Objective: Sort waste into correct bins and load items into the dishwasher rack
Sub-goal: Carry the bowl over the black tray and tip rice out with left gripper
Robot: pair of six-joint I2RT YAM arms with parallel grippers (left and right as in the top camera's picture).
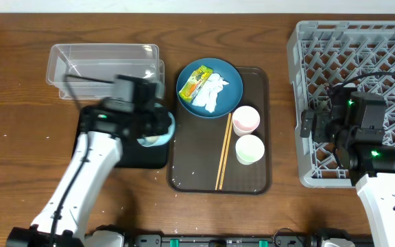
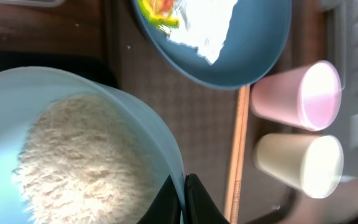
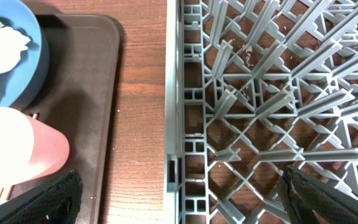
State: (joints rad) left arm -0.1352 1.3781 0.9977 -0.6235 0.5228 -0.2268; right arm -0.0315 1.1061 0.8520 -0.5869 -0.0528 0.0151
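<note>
Large square grey lattice rack [image 1: 362,41] at the wooden table's [image 1: 19,137] right edge, apart from the brown serving tray [image 1: 256,182]. The right gripper [image 3: 185,199], fingers spread wide, hangs over the rack's left wall. Round blue plate [image 1: 228,72] holds the yellow-green wrapper [image 1: 196,81] and white tissue [image 1: 214,92]. The left gripper [image 2: 184,199] pinches the rim of the pale blue-white bowl [image 2: 55,87] of white rice [image 2: 86,162], over the shallow black tray's [image 1: 153,159] right edge.

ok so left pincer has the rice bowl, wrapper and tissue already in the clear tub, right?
Not quite. The left pincer does grip the bowl of rice, but the wrapper and tissue lie on the blue plate, not in the clear tub; the overhead view shows it.
</note>
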